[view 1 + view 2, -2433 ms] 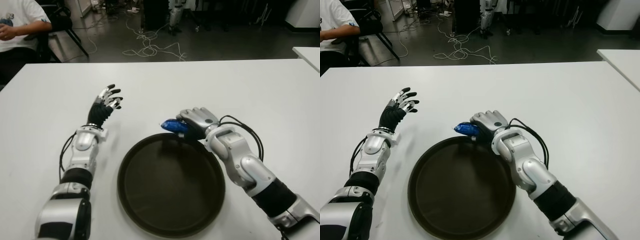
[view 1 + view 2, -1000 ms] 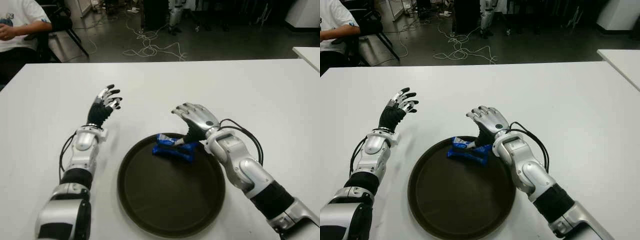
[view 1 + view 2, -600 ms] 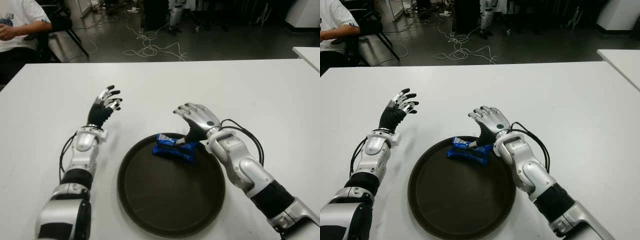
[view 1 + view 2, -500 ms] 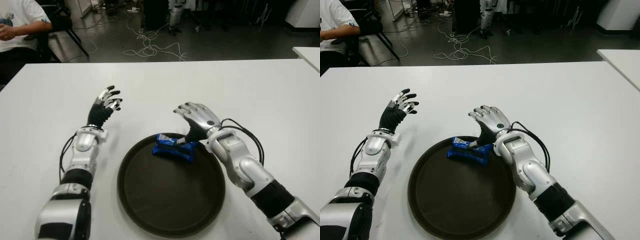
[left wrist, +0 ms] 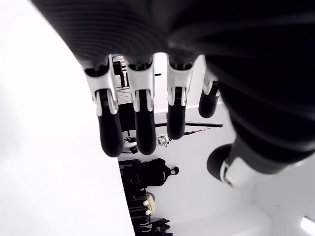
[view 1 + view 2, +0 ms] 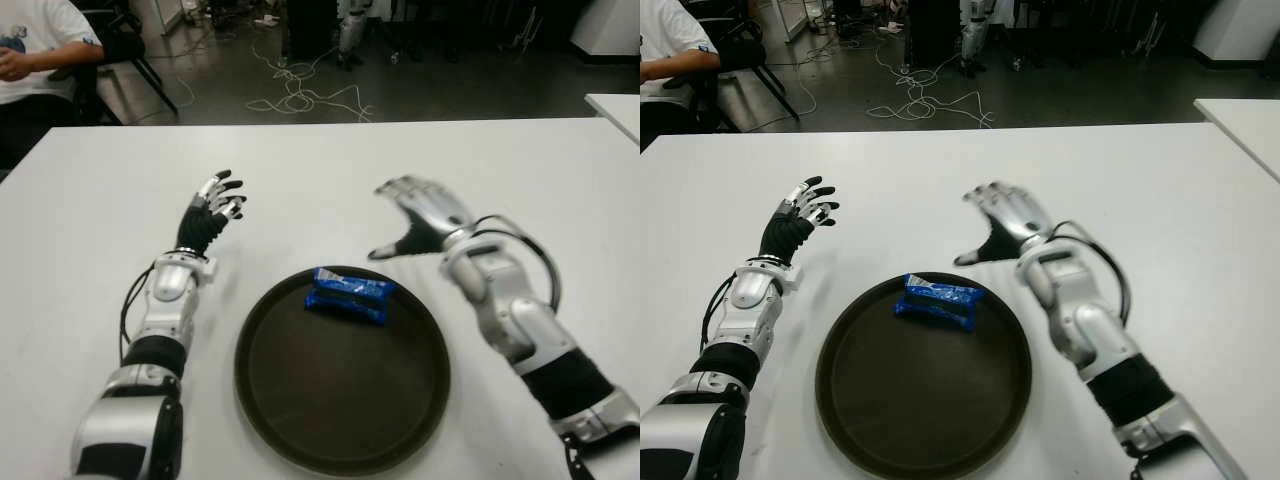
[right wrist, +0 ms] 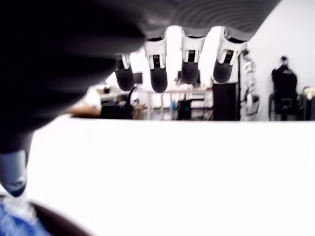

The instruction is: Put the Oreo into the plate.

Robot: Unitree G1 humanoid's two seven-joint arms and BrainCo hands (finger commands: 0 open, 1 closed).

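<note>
One Oreo [image 6: 349, 294] pack lies in the plate [image 6: 300, 420] at its 12 o'clock edge, long axis crosswise. Right hand [image 6: 421, 221], nearer, fingers spread and empty, at Oreo's 2 o'clock. Left hand [image 6: 210, 210] open, empty, at 10 o'clock over the desk [image 6: 90, 230].

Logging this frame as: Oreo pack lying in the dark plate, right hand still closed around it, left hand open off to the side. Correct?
Not quite. The right hand is open and holds nothing, beyond the plate's far rim, as both eye views show. The Oreo pack does lie in the plate, and the left hand is open off to the side.
</note>
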